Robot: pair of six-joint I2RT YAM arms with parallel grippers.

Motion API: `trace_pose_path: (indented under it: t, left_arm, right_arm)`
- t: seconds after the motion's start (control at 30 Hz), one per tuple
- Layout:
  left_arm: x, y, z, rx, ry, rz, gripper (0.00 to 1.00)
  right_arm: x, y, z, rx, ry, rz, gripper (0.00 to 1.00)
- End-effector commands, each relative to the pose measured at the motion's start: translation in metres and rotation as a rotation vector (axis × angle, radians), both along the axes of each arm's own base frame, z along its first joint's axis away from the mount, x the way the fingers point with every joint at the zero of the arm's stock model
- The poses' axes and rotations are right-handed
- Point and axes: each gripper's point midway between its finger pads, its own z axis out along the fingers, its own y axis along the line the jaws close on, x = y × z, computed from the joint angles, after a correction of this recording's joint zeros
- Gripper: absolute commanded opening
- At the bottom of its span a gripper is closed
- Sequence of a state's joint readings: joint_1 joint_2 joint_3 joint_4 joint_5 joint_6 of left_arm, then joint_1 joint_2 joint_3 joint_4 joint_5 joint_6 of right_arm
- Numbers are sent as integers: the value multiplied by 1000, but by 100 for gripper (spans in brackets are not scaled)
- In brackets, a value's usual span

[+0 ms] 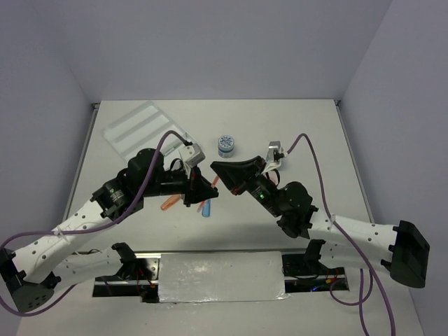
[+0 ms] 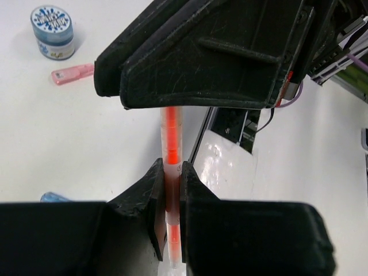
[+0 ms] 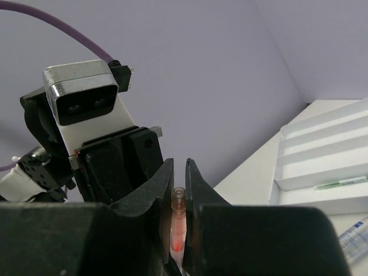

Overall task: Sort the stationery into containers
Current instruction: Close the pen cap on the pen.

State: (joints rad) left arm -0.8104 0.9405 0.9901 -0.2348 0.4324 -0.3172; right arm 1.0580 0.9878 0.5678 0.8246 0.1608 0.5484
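The left gripper (image 2: 172, 172) and right gripper (image 3: 179, 169) are both clamped on one orange pen (image 2: 171, 132), held tip to tip above the white table (image 1: 315, 133), elbows bent inward. The tray (image 1: 143, 127) is set far left, pale walls (image 1: 224, 42) around.

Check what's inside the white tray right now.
One thin grey-green pen lies in the tray compartment nearest the right wrist camera. The other compartments look bare where visible; from above, the left arm covers its near corner.
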Motion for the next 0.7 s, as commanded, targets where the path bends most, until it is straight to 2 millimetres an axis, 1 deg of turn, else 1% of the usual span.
trace_pose_path:
  t: [0.0, 0.03, 0.17, 0.2, 0.23, 0.27, 0.3, 0.37, 0.4, 0.43, 0.47, 0.53, 0.57, 0.6, 0.63, 0.67]
  left_arm:
    - [-7, 0, 152, -342, -403, -51, 0]
    - [-7, 2, 160, -349, -419, -51, 0]
    - [-9, 6, 173, -356, -453, -67, 0]
    - [-10, 8, 181, -363, -467, -70, 0]
    - [-9, 11, 183, -361, -473, -67, 0]
    - [-10, 10, 184, -358, -474, -83, 0]
    - [-12, 13, 192, -368, -489, -88, 0]
    - [-13, 15, 196, -368, -498, -99, 0]
    - [-14, 17, 200, -372, -507, -99, 0]
    - [-13, 18, 202, -370, -511, -98, 0]
    - [-12, 17, 203, -367, -513, -99, 0]
    - [-13, 19, 211, -376, -533, -101, 0]
    - [-9, 16, 210, -367, -526, -101, 0]
    - [-12, 16, 212, -361, -521, -123, 0]
    - [-8, 11, 210, -353, -512, -136, 0]
    - [-7, 9, 208, -340, -503, -143, 0]
  right_arm:
    - [-36, 36, -145, -399, 188, 197, 0]
    - [-38, 37, -149, -405, 192, 203, 0]
    - [-49, 47, -166, -426, 218, 238, 0]
    - [-54, 51, -174, -439, 225, 254, 0]
    - [-55, 53, -178, -448, 229, 254, 0]
    - [-57, 55, -185, -466, 241, 258, 0]
    - [-58, 57, -188, -468, 244, 263, 0]
    - [-61, 59, -194, -473, 255, 275, 0]
    - [-61, 61, -193, -470, 255, 278, 0]
    - [-61, 62, -194, -472, 257, 281, 0]
    - [-64, 64, -198, -484, 261, 296, 0]
    - [-64, 69, -197, -486, 261, 304, 0]
    - [-66, 72, -203, -507, 265, 312, 0]
    - [-66, 76, -202, -517, 263, 320, 0]
    - [-67, 79, -209, -535, 268, 324, 0]
    - [-67, 81, -210, -541, 268, 325, 0]
